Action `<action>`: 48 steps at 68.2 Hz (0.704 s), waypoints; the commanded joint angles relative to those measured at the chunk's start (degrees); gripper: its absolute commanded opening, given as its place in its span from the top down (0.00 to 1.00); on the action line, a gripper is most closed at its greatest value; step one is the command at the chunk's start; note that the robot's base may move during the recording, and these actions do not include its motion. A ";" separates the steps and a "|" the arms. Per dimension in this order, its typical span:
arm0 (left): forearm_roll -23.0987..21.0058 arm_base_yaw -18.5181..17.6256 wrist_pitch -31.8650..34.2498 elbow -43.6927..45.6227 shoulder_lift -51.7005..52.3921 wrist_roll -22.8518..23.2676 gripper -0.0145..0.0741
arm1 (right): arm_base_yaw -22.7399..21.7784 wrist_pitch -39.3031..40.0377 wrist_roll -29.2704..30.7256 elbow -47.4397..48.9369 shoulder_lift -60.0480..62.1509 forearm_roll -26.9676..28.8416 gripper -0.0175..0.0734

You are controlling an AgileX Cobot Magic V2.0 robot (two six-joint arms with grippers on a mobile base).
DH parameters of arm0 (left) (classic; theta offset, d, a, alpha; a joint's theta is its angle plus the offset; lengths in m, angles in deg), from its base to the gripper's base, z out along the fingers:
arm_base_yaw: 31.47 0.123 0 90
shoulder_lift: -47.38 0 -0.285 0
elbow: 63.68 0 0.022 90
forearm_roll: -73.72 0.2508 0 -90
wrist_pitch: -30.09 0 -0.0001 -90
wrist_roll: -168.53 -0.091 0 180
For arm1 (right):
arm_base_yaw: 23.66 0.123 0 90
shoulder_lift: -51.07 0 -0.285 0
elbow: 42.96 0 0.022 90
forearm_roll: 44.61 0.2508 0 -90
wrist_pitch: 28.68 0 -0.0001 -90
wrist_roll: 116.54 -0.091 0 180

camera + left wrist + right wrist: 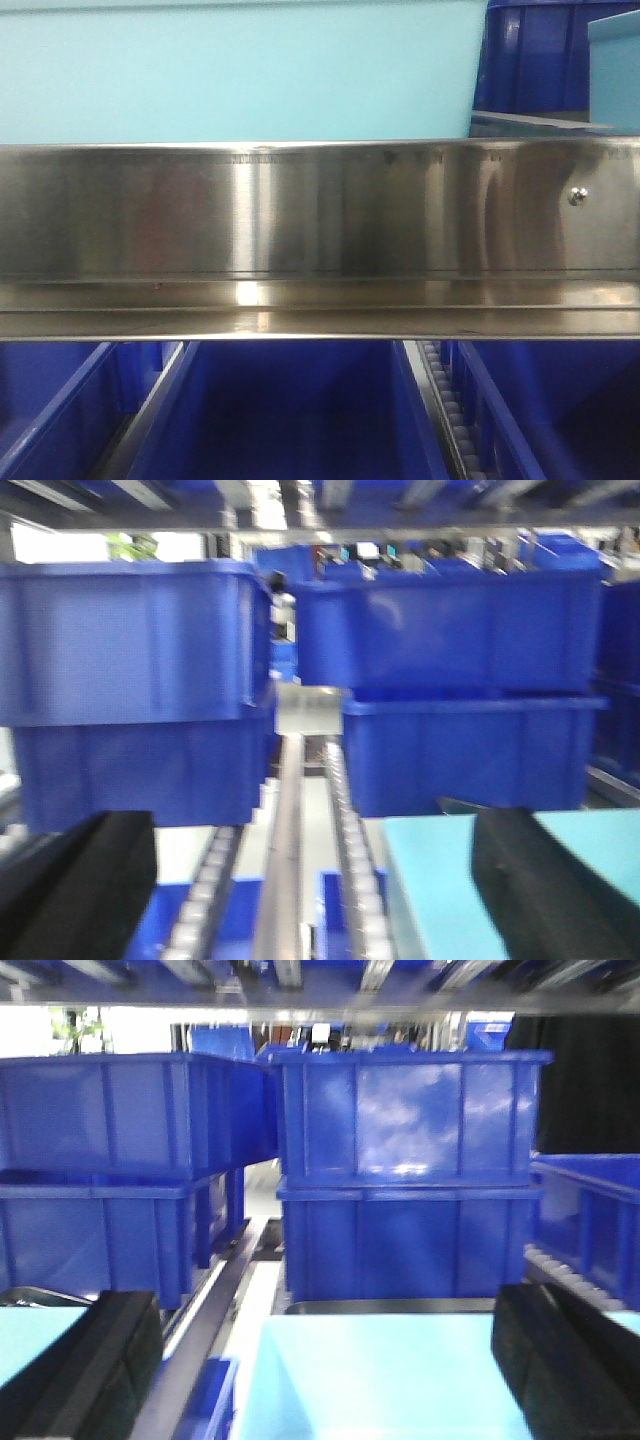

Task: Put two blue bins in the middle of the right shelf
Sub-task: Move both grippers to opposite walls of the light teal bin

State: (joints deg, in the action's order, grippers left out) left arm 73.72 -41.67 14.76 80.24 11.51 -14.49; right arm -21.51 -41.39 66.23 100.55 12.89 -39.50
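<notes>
Well, both claws stand wide open, gripping nothing. The left gripper (pixel 310 830) hangs beside 1 pale blue bin (pixel 440 880); the right gripper (pixel 325 1305) hangs over the 2nd pale bin (pixel 390 1380), above the steel shelf rail (pixel 320 210).

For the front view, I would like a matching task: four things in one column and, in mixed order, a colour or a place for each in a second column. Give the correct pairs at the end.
Column one:
1. front rail
2. bin above the rail
3. crates below the rail
4. screw

Column two:
a. pale sky blue
b. near the rail's right end
c. deep royal blue
d. mirror-like steel

Pairs: 1-d, 2-a, 3-c, 4-b.
</notes>
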 commanded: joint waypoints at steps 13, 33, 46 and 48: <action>-4.11 -2.84 -11.08 11.42 -11.26 0.25 0.17 | 11.68 -10.89 -0.01 18.45 -16.76 0.18 0.18; -7.89 -2.84 -28.17 28.35 -29.23 0.25 0.17 | 23.09 -29.79 -0.03 41.50 -39.64 0.18 0.18; -6.44 -2.84 -42.54 42.00 -42.91 0.25 0.17 | 23.06 -48.59 -6.10 56.97 -53.24 0.08 0.18; -6.23 -2.84 -44.04 43.90 -45.05 0.25 0.17 | 23.06 -50.71 -6.35 58.85 -54.80 0.08 0.18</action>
State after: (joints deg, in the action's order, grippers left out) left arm 66.84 -44.12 -23.96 119.24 -29.03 -14.49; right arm 1.62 -86.12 61.50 154.96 -38.20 -39.03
